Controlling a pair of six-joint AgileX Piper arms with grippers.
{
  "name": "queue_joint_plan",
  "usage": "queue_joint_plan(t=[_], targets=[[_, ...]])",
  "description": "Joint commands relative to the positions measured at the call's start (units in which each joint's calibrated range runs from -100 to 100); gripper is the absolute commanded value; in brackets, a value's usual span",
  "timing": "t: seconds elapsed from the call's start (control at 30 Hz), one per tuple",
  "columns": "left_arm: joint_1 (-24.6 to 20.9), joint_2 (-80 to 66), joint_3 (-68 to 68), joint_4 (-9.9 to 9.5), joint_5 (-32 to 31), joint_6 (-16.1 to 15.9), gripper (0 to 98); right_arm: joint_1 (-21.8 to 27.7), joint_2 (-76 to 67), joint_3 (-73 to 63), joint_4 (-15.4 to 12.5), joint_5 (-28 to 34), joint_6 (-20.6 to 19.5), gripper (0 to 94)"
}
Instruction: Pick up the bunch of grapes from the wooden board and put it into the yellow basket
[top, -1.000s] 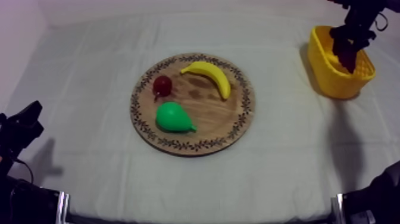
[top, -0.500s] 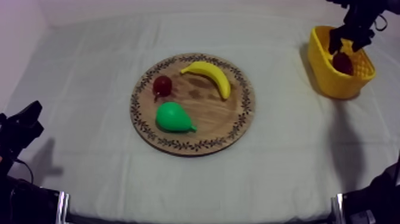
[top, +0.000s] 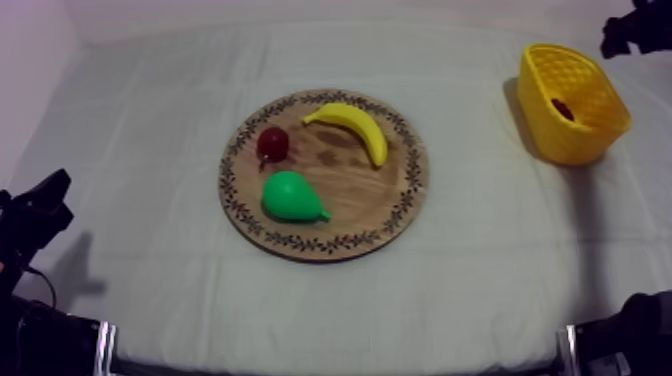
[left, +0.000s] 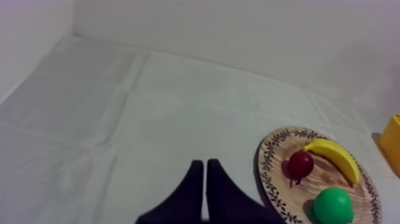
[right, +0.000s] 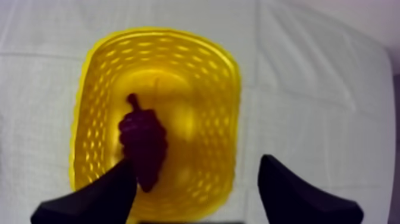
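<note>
The dark purple bunch of grapes (right: 141, 143) lies on the floor of the yellow basket (right: 220, 89), stem pointing away; in the top view a bit of the grapes (top: 562, 108) shows inside the basket (top: 560, 135) at the right. My right gripper (right: 193, 190) hangs above the basket, open, with nothing between its fingers; the right arm (top: 635, 32) sits at the upper right edge. The round wooden board (top: 345, 215) carries a banana (top: 352, 127), a green pear (top: 290, 196) and a small red fruit (top: 271, 143). My left gripper (left: 205, 179) is shut on nothing, over bare cloth left of the board (left: 271, 173).
The left arm (top: 30, 225) rests low at the table's left edge. The basket stands close to the right edge of the cloth. Open cloth stretches between board and basket.
The right gripper let go of the grapes, which now lie in the basket. It then rose and drew back toward the upper right. The left arm has not moved.
</note>
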Motion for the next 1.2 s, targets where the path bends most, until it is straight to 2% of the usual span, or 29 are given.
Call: queue_joint_plan(t=[0.0, 0.33, 0.7, 0.9, 1.17], targets=[[0.0, 0.0, -0.03, -0.03, -0.05, 0.01, 0.1, 0.4, -12.31, 7.1, -0.29, -4.13, 0.37, 53.6], [0.0, 0.0, -0.03, -0.03, -0.05, 0.01, 0.1, -0.2, -35.34, 29.12, 0.17, -14.85, 1.2, 47.9], [0.0, 0.0, -0.03, -0.03, -0.05, 0.01, 0.1, -2.03, -60.13, 54.24, -0.06, -25.89, -0.01, 40.6], [0.0, 0.0, -0.03, -0.03, -0.05, 0.01, 0.1, -3.28, -74.1, 67.97, -0.81, -33.2, 0.39, 29.4], [0.0, 0.0, -0.03, -0.03, -0.05, 0.01, 0.1, -5.82, -85.45, 80.14, -4.31, -40.14, 2.1, 5.1]])
